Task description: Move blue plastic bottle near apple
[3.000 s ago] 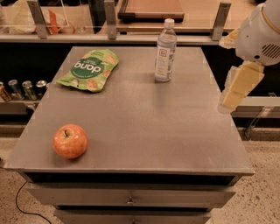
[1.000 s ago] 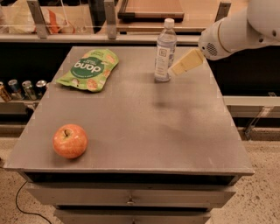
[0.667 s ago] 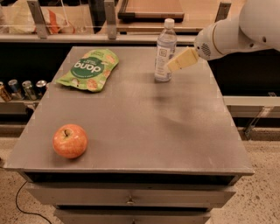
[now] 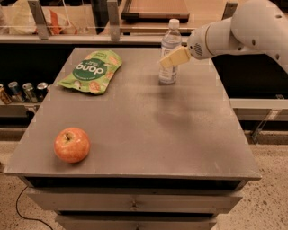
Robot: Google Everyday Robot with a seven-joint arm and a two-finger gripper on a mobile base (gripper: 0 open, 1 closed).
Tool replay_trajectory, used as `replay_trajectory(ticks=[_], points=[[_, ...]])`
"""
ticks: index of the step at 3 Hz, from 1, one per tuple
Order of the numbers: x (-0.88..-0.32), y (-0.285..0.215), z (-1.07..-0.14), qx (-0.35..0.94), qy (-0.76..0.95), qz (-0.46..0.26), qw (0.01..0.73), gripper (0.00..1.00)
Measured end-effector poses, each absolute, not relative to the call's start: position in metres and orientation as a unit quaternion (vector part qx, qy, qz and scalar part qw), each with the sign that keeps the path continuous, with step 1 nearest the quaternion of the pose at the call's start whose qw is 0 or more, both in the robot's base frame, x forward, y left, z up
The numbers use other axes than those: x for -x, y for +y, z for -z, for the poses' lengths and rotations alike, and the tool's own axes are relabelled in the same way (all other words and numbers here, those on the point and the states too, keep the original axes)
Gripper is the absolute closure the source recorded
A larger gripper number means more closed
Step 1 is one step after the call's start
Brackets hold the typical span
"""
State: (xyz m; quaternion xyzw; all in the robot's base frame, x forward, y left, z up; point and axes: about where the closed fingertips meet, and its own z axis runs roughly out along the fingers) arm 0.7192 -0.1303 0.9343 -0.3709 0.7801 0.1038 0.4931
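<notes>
The blue plastic bottle [image 4: 170,41] stands upright at the back of the grey table [image 4: 148,130], right of centre; it is clear with a white cap. My gripper [image 4: 169,59] reaches in from the right on a white arm, and its cream tip lies over the bottle's middle, at label height. The apple [image 4: 72,144] is red-orange and sits at the table's front left corner, far from the bottle and the gripper.
A green snack bag [image 4: 91,71] lies at the table's back left. Several cans [image 4: 22,92] stand on a lower shelf to the left. A counter with a wooden tray [image 4: 157,9] runs behind the table. Drawers [image 4: 135,202] sit below the front edge.
The arm has swung from the table's right side left and back to the bottle; its tip now overlaps the bottle. The bottle, the apple and the bag have not moved.
</notes>
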Motion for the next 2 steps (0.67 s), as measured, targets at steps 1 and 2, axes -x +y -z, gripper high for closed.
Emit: replay_trajectory(ticks=[1,2], points=[[-0.7305,-0.1156,-0.9290,0.377,0.772,-0.122,0.496,0.00],[-0.7357,-0.1088,-0.9242,0.377,0.769,-0.133,0.498,0.17]])
